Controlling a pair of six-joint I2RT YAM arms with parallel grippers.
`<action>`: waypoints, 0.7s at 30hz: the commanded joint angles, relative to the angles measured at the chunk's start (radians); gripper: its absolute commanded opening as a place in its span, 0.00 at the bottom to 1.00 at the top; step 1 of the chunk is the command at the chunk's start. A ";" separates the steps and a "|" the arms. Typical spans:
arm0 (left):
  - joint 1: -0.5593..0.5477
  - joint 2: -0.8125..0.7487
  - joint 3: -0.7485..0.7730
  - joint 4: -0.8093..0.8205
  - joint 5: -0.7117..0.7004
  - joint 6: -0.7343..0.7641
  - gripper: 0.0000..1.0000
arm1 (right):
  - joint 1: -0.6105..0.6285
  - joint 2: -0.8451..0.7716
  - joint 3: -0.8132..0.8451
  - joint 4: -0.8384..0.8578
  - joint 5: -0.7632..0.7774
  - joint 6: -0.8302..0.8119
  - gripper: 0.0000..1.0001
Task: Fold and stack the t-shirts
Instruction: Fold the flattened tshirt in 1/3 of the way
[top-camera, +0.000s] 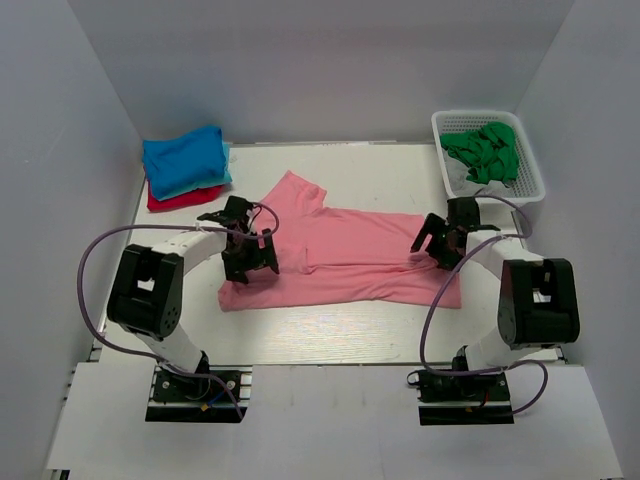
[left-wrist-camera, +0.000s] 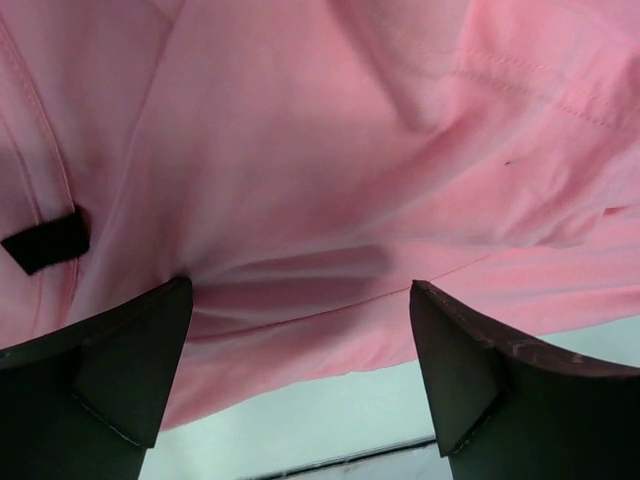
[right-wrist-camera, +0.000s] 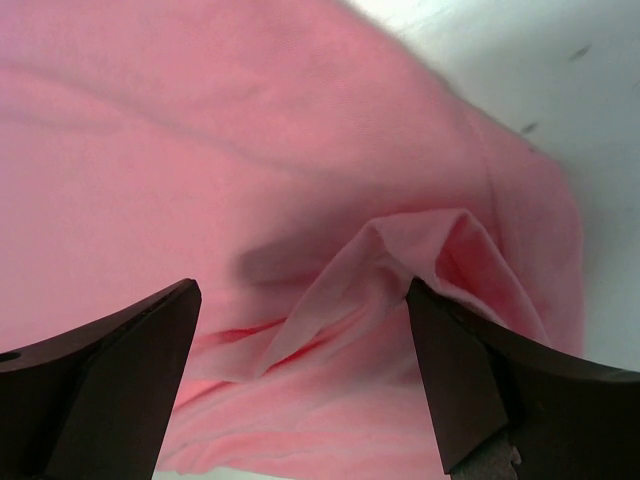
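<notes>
The pink t-shirt (top-camera: 345, 258) lies spread out on the white table (top-camera: 330, 325). Its dark neck label (left-wrist-camera: 45, 240) shows in the left wrist view. The left gripper (top-camera: 250, 262) is over the shirt's left end. Its fingers (left-wrist-camera: 120, 360) are wide apart, right at the shirt's edge, and they pinch nothing. The right gripper (top-camera: 432, 250) is over the shirt's right end. It is wide apart too, and a small bump of pink cloth (right-wrist-camera: 400, 260) sits between its fingers, not pinched. Behind the shirt's left end is a folded pile: the blue t-shirt (top-camera: 183, 155) on top, the teal one (top-camera: 218, 182) under it, the red one (top-camera: 180, 199) at the bottom. Behind the shirt's right end stands a white basket (top-camera: 470, 122) with green cloth (top-camera: 485, 150) in it.
</notes>
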 joint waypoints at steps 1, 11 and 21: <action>0.009 -0.078 -0.033 -0.108 -0.004 -0.004 1.00 | 0.044 -0.045 -0.051 -0.119 -0.087 -0.101 0.90; 0.001 -0.083 0.171 -0.165 -0.013 0.016 1.00 | 0.144 -0.056 -0.017 -0.162 -0.133 -0.175 0.90; 0.001 0.222 0.680 -0.224 -0.125 0.100 1.00 | 0.115 -0.012 0.180 -0.417 0.271 -0.029 0.90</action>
